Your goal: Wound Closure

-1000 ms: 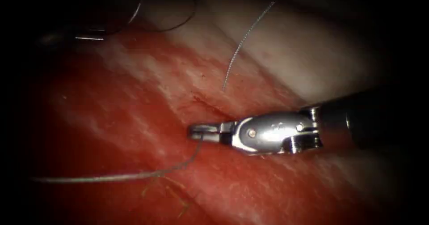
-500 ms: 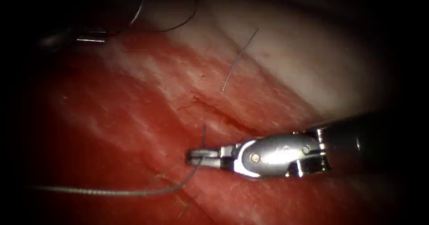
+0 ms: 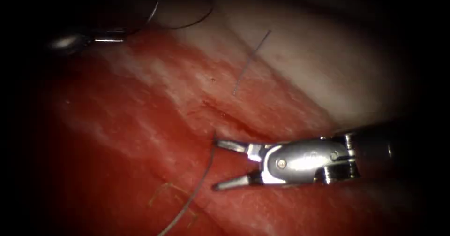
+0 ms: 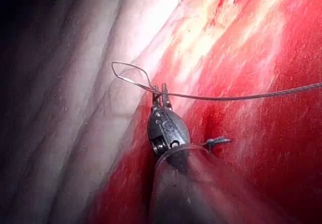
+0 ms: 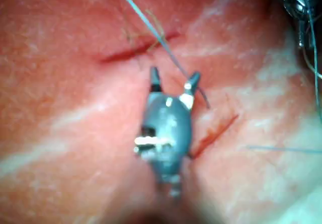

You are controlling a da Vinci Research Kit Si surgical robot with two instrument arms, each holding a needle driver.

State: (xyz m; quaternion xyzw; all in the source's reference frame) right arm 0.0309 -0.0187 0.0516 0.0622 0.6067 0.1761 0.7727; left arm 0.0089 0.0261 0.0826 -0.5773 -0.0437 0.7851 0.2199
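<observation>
Endoscope: right hand (image 3: 218, 165) spread wide, grasping nothing, thread (image 3: 199, 184) running past its jaw tips, just below the cut (image 3: 225, 116) on the tissue (image 3: 140, 123). Left hand (image 3: 110, 39) dim, far upper left.
Left wrist: left hand (image 4: 161, 94) clenched on thread (image 4: 241, 97).
Right wrist: thread (image 5: 151, 25) crosses the cut (image 5: 136, 53).
Risk: slack thread could snag on the spread jaws. Needle location unclear.
</observation>
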